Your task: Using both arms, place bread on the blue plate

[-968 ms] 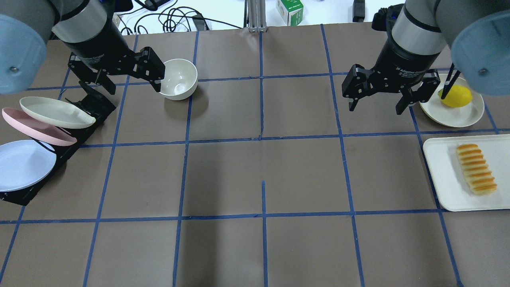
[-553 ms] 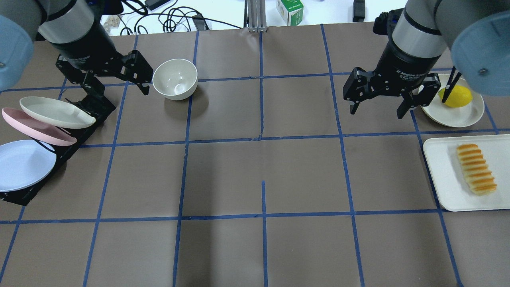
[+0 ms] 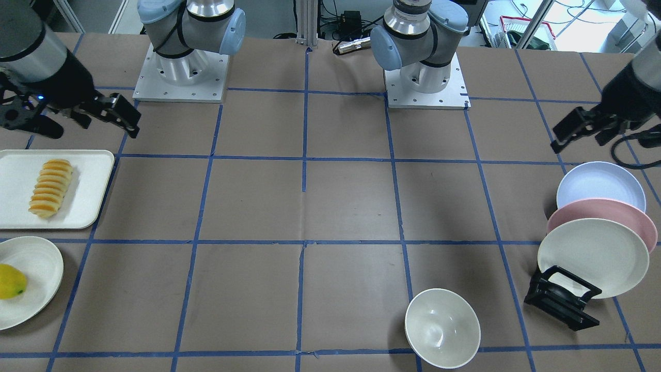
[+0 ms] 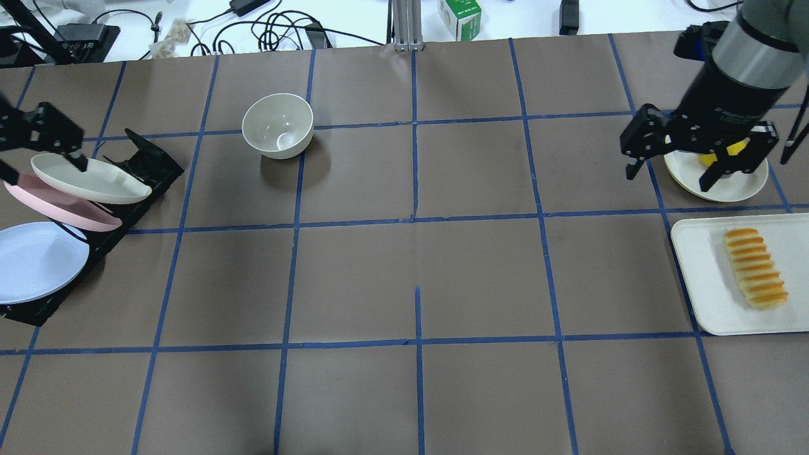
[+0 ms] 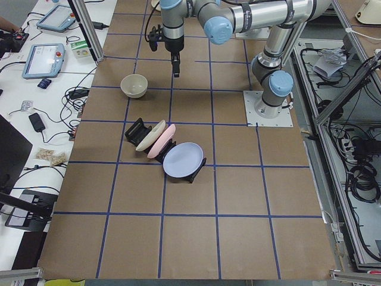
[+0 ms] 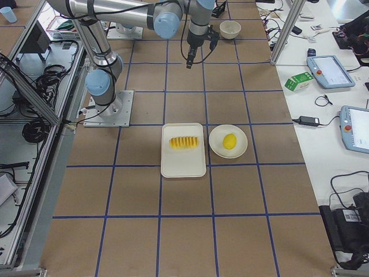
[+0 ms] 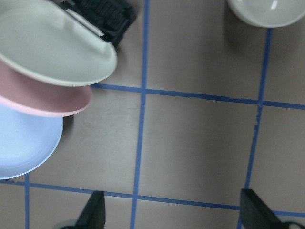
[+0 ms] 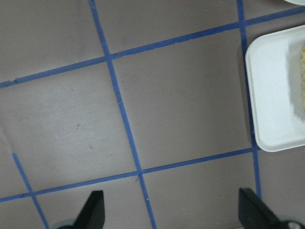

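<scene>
The bread [image 4: 755,268] lies on a white tray [image 4: 701,278] at the right edge; it also shows in the front view [image 3: 49,188], and its edge shows in the right wrist view [image 8: 301,81]. The blue plate [image 4: 35,262] leans lowest in a black rack [image 4: 148,161] at the left edge; it also shows in the front view [image 3: 599,186] and the left wrist view [image 7: 24,143]. My left gripper [image 4: 39,165] hangs open and empty above the rack's plates [image 7: 174,214]. My right gripper [image 4: 669,180] hangs open and empty beside the lemon plate, behind the tray [image 8: 174,214].
A pink plate [image 4: 63,212] and a cream plate [image 4: 88,177] lean in the same rack. A white bowl [image 4: 278,125] stands behind centre-left. A lemon [image 3: 10,281] sits on a cream plate [image 4: 733,183] beyond the tray. Blue tape lines cross the brown table.
My left gripper has moved left, from beside the bowl to above the plate rack. My right gripper has moved right, over the lemon plate. Both stay open.
</scene>
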